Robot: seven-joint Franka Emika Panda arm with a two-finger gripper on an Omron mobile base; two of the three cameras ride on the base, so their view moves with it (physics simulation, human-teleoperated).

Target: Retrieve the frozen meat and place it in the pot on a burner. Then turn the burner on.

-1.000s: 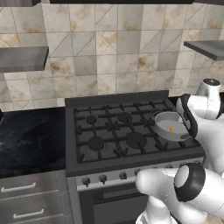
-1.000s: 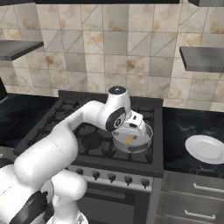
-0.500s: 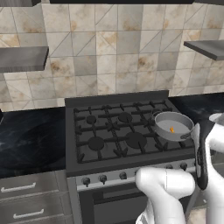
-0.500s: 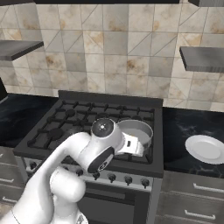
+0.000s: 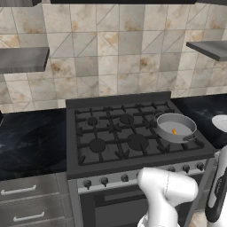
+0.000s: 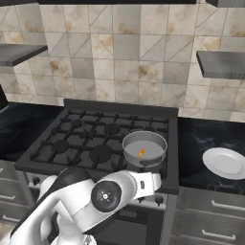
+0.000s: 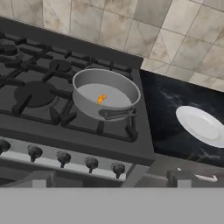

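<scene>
Dark round control knobs point(image 7: 91, 163) line the stove's front panel, nearest the hand camera; five are visible in a row in the hand view. The gripper's fingertips show wide apart at the bottom of the hand view, so its jaws are open.

Beyond the knobs, black cast-iron grates point(image 5: 116, 133) cover the cooktop point(image 6: 100, 139). The pot point(image 7: 106, 93), grey metal with a pale inside, sits on the front right burner, at about 4 o'clock from the cooktop's centre. Its short side handle point(image 7: 116, 114) points toward the stove front, at roughly 5 o'clock from the pot's centre in the hand view. The frozen meat point(image 7: 101, 99), a tiny orange-yellow chunk, lies on the pot floor near the middle, apart from the wall.

At 3 o'clock from the pot, well apart from it, a white plate point(image 6: 225, 162) rests on the dark marbled counter point(image 7: 168, 109). The other burners point(image 5: 97, 145) carry nothing.

Farthest back, a beige tiled wall point(image 6: 124, 57) rises behind the stove, with a grey shelf point(image 5: 23, 59) on the left and another shelf point(image 6: 221, 64) on the right.
</scene>
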